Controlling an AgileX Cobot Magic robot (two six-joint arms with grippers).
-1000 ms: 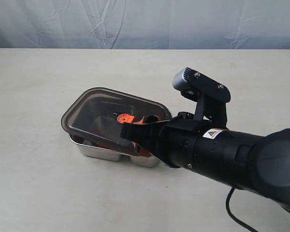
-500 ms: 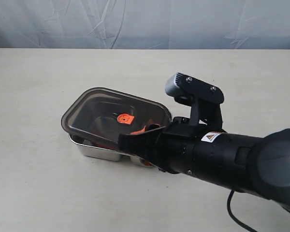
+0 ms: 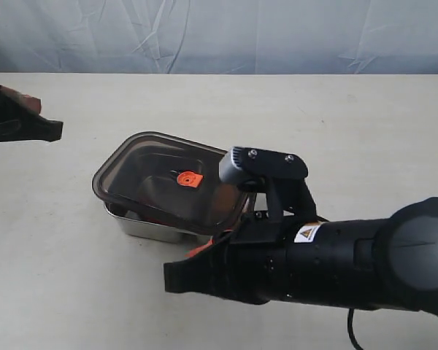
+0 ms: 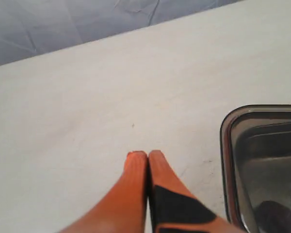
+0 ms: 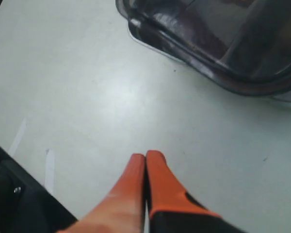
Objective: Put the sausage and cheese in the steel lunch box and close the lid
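The dark smoky lid (image 3: 168, 175) with its orange valve (image 3: 188, 178) lies over the steel lunch box (image 3: 142, 226), whose shiny wall shows under the lid's near edge. Through the lid I cannot make out the sausage or the cheese. My right gripper (image 5: 145, 156) is shut and empty over bare table, a short way from the lid (image 5: 218, 43); in the exterior view only an orange bit of its fingers (image 3: 199, 250) shows beside the box's near right corner. My left gripper (image 4: 146, 154) is shut and empty, off to the left of the lid's corner (image 4: 228, 141).
The pale table (image 3: 336, 117) runs back to a grey cloth backdrop (image 3: 219, 33). My bulky right arm (image 3: 336, 262) fills the near right. The left arm (image 3: 14, 117) shows at the far left edge. A black frame part (image 5: 9, 199) sits near the right gripper.
My right gripper has pulled off the lid and dropped back toward the near side of the table. The lid stays on the box. My left arm has come into view at the left edge.
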